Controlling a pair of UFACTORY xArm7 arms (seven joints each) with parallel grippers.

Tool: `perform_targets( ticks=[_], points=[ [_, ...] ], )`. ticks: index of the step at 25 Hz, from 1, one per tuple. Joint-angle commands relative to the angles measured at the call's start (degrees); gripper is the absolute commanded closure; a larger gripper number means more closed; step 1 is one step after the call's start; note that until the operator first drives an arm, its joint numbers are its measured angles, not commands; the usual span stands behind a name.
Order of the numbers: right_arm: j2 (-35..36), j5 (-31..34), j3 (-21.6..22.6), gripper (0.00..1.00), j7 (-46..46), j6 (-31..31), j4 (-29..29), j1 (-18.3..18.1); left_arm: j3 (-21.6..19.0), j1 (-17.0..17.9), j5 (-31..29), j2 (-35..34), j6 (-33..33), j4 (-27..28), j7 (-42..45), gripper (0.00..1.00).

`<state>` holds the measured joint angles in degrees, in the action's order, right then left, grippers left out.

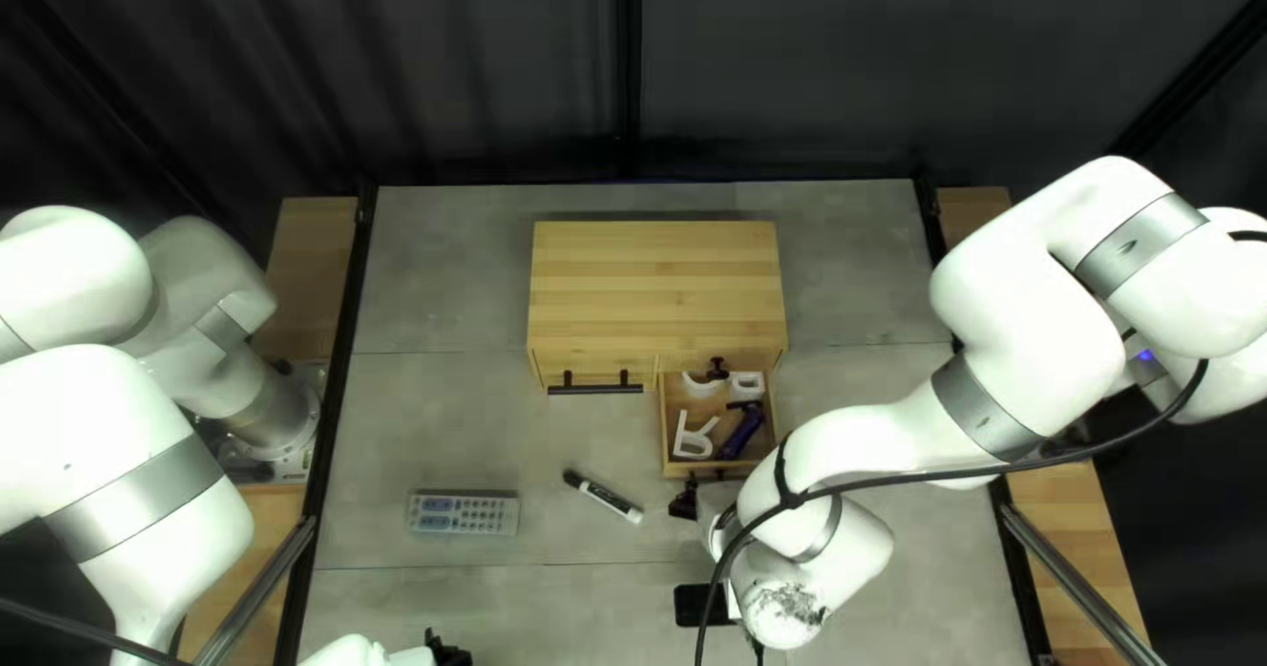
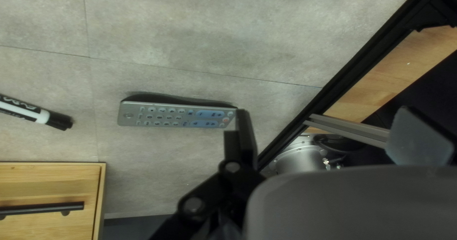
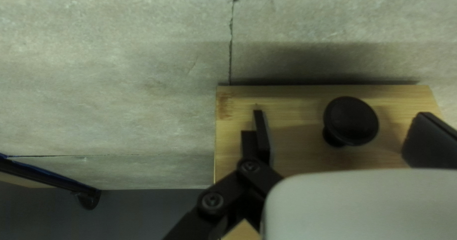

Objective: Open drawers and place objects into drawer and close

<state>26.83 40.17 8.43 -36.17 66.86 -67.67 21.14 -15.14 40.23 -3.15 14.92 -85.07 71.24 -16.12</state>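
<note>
Your right gripper (image 3: pixel 341 114) has its fingers spread wide, 1 on each side of the black knob (image 3: pixel 351 121), not touching it as far as I can see. I'd guess you're about to shut that drawer (image 1: pixel 667 435), since it's out with stuff inside. If so, centre on the knob, close gently until both fingers meet it, then push straight back at the cabinet (image 1: pixel 656 283). Go slow and don't twist, or it could bind in its slot. I'd also watch the dark bit (image 1: pixel 717 369) at the drawer's cabinet end, it looks like it could snag. As for looks, the drawer is pale wood with a light, streaky grain, a browner smudge near 1 corner of its front (image 3: pixel 295 102), and that round, dull black knob. It sits pulled out of the cabinet's right half in the top left view, holding white letter shapes (image 1: pixel 681 431) and a dark purple thing (image 1: pixel 743 432). Outside it, the marker (image 1: pixel 607 496) and grey remote (image 1: pixel 462 514) lie on the table, so check whether those 2 should go in first. Your left gripper (image 2: pixel 331 118) is wide too, with nothing held, near the remote's end.
</note>
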Motion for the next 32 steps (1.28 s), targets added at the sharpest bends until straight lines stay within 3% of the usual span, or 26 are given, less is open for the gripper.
perform_targets(
  ticks=[1,32],
  points=[
    [-0.05,0.18,-0.14,0.00,-0.20,0.10,-0.01,-0.11,0.00,0.00,0.00,0.00,0.00,0.00,0.00,0.00],
    [-0.75,1.15,-0.69,0.00,-1.07,-0.31,0.56,-0.73,0.00,0.00,0.00,0.00,0.00,0.00,0.00,0.00]
  ],
)
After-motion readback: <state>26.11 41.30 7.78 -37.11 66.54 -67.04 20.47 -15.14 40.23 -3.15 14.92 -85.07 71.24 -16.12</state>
